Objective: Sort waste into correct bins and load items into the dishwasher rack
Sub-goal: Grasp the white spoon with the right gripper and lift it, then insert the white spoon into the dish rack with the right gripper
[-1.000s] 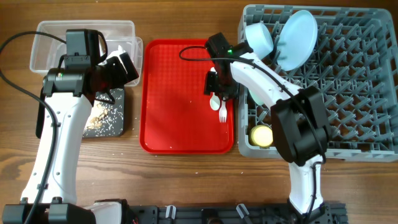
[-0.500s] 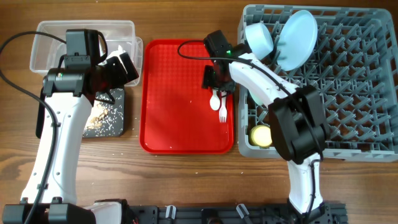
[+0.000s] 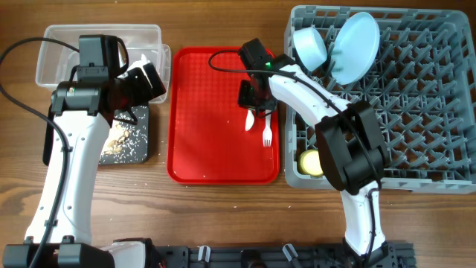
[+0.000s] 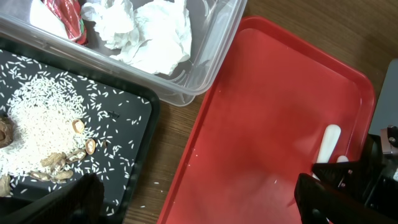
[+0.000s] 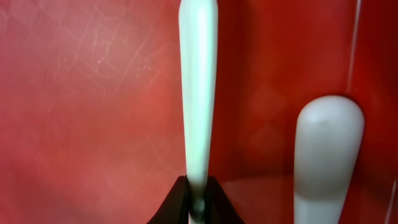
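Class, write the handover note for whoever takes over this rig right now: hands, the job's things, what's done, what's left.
Left hand: open, empty.
Right hand: shut on the spoon over the red tray; the fork lies beside it.
Done: wrapper and paper in the clear tub; rice and scraps on the black tray; plate, blue bowl and yellow cup in the rack.
Left: spoon and fork into the rack.
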